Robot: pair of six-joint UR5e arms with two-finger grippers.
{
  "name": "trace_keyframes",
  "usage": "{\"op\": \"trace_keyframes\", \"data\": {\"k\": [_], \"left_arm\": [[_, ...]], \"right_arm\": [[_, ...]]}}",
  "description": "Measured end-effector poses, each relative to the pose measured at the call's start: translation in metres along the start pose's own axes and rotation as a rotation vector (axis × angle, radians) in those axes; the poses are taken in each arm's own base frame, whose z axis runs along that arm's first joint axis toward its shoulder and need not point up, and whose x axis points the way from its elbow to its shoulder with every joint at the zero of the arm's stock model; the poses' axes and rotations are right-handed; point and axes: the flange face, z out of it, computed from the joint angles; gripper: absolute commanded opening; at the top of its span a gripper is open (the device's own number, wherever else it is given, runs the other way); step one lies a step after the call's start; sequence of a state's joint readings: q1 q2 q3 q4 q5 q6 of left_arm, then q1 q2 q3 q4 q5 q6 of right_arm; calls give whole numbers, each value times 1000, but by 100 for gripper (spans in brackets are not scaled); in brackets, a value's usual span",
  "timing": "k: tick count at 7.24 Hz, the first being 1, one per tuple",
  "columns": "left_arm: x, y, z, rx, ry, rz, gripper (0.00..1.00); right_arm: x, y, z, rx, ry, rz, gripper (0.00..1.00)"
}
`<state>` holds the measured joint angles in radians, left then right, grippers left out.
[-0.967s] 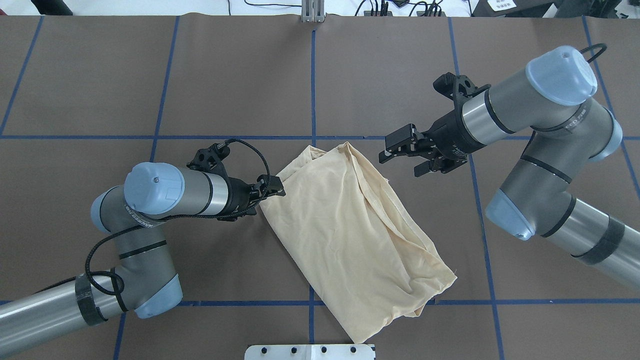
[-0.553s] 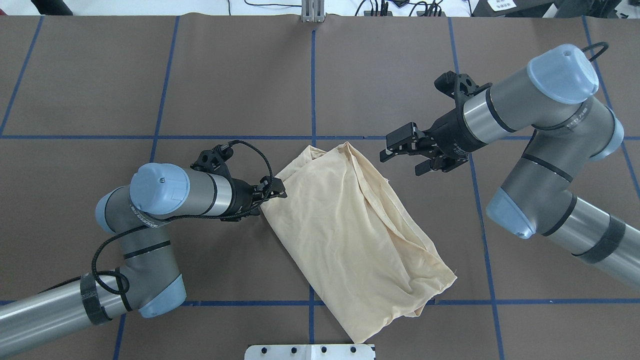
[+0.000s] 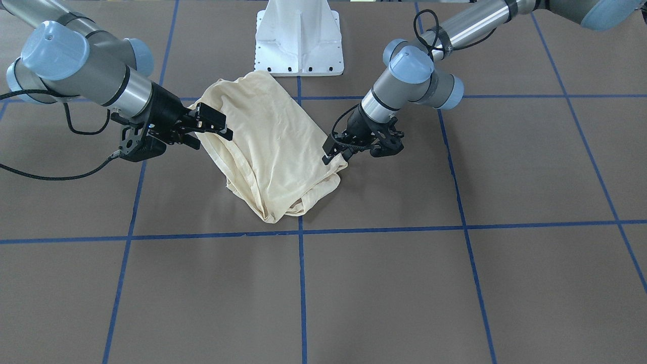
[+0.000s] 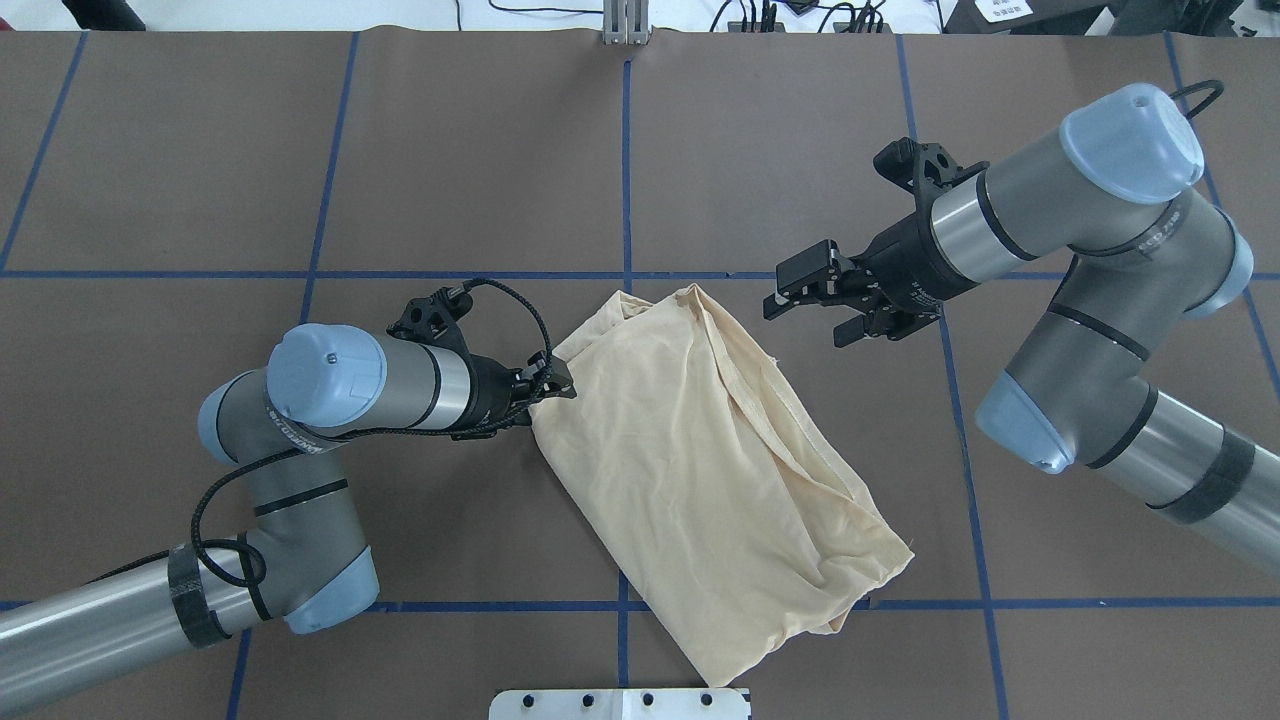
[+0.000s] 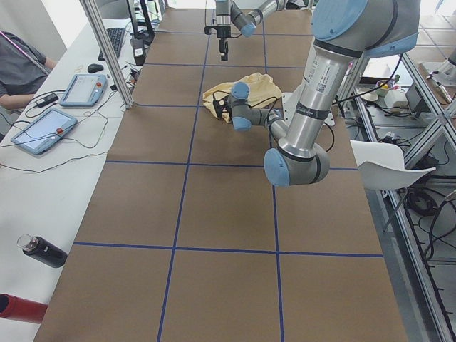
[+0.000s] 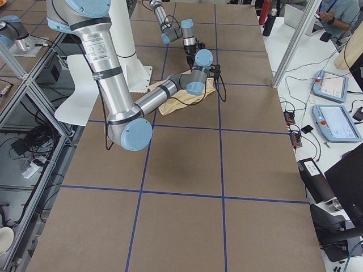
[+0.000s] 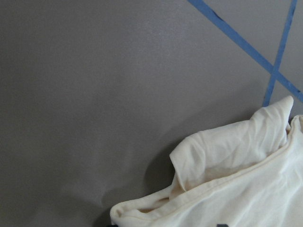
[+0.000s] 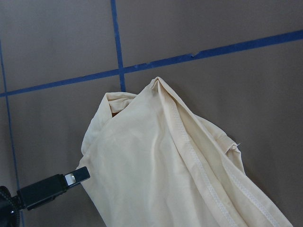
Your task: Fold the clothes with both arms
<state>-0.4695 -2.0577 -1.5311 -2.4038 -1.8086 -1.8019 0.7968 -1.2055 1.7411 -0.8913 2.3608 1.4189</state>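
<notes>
**Front-facing:** cream T-shirt (image 3: 273, 146), folded, lying diagonally on the brown table (image 3: 455, 283). One corner sits just before the white pedestal (image 3: 299, 40). Wide bare surface toward the operators' edge.

**Overhead:** right gripper (image 4: 805, 322) with fingers spread, empty, just beside the shirt's far right edge. Left gripper (image 4: 555, 386) touches its left edge; grip cannot be told.

**Right wrist:** stitched hems near the blue tape lines (image 8: 189, 57).

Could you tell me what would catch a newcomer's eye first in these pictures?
A cream shirt lies folded and rumpled in the middle of the brown table. The left end effector is at its left edge, while the right end effector hangs open, apart from its far right corner.
</notes>
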Motion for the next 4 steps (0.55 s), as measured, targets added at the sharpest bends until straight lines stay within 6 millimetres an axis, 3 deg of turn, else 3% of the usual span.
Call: {"op": "trace_keyframes", "data": {"k": [1,4], "left_arm": [[0,0,0,1,1,0,0],[3,-6,-7,8,11,-1,0]], "right_arm": [[0,0,0,0,0,0,100],[2,0,0,0,1,3,100]]}}
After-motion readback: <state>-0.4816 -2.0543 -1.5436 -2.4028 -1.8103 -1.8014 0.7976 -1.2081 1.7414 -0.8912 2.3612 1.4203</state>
